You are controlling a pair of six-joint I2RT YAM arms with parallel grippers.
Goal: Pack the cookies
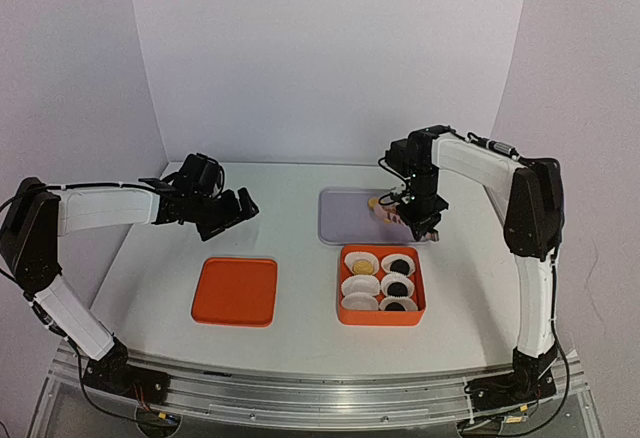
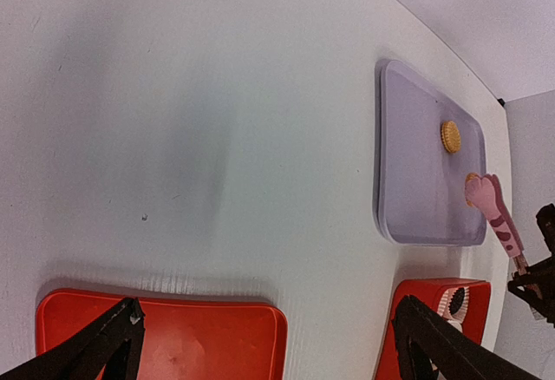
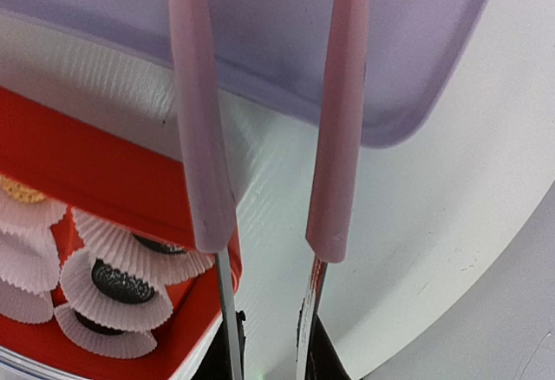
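Orange plastic forms the box at 4 o'clock from the middle of the white table in the top view. Six white paper cups stand inside it in two columns. Three black cookies fill the right column, one to a cup. A boxed yellow cookie lies in the far cup of the left column. The flat orange lid lies at 8 o'clock, well apart from the box.

At 2 o'clock, just beyond the box, sits a lavender tray with two more cookies on it. The loose yellow cookie rests alone toward the tray's far side. The second yellow cookie is half hidden under the paw-shaped tip of the pink tongs. Whether the tongs pinch that cookie cannot be told.

The right gripper hangs over the tray's near right corner. Its jaws are drawn in tight on the metal handle end of the tongs, whose two pink arms run close together out over the tray.

The left gripper hangs above the table at 10 o'clock, with its jaws spread wide and nothing between them.
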